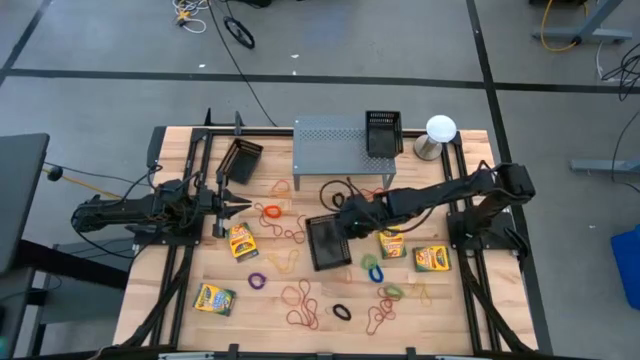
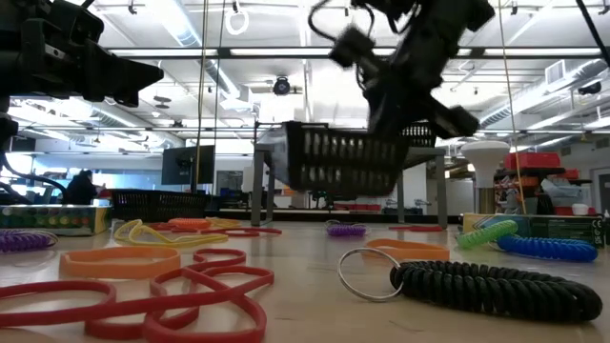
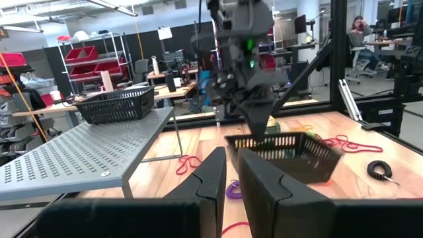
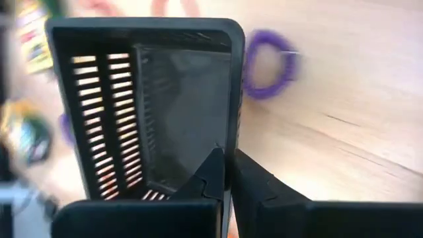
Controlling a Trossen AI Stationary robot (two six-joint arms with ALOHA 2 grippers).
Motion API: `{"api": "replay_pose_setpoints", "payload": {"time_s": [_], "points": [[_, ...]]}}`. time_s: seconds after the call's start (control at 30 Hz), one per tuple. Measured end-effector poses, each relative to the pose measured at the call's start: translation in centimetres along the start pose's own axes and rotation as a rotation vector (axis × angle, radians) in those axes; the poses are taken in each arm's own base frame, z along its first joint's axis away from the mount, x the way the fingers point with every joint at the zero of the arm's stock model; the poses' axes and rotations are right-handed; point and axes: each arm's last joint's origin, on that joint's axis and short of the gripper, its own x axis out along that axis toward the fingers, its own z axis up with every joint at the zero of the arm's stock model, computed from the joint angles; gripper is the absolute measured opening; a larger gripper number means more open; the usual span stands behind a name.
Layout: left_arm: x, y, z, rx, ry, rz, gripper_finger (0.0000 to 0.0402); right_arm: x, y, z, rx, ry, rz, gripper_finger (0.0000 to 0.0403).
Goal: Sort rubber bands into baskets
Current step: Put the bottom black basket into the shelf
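My right gripper (image 1: 345,217) is shut on a black mesh basket (image 1: 328,243) at the table's middle, and holds it above the wood, as the low view (image 2: 343,160) shows. A second basket (image 1: 240,160) stands on the table at the far left. A third basket (image 1: 383,133) stands on the grey perforated stand (image 1: 335,145). Many rubber bands lie loose, such as red ones (image 1: 303,305), a purple one (image 4: 268,65) and a black coiled one (image 2: 496,289). My left gripper (image 1: 232,205) hovers slightly open and empty at the left, pointing toward the held basket. My right gripper holds the basket by the rim of one side wall (image 4: 230,135), near a corner. One finger (image 4: 210,173) is inside the basket and the other (image 4: 258,180) outside. The fingers come from above, slanting from the table's right. The basket hangs below them, open side up, clear of the table.
Several yellow-green crayon boxes lie about: (image 1: 241,241), (image 1: 214,298), (image 1: 430,258), (image 1: 392,245). A white round-topped object (image 1: 440,130) stands at the far right. Bands lie scattered over the near half of the table. People sit at desks in the room beyond.
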Motion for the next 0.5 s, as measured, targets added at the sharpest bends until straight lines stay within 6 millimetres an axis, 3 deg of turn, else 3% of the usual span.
{"api": "replay_pose_setpoints", "payload": {"time_s": [0.23,0.33,0.5], "points": [[0.0,0.0,0.0,0.0,0.0,0.0,0.005,1.2,-1.6,-0.4,0.163,-0.042,-0.029,0.0024],[0.0,0.0,0.0,0.0,0.0,0.001,0.005,1.0,-1.5,-0.4,0.097,-0.014,-0.021,0.0048],[0.0,0.0,0.0,0.0,0.0,0.001,0.005,-0.7,-1.7,-0.3,-0.124,-0.022,-0.064,0.0123]]}}
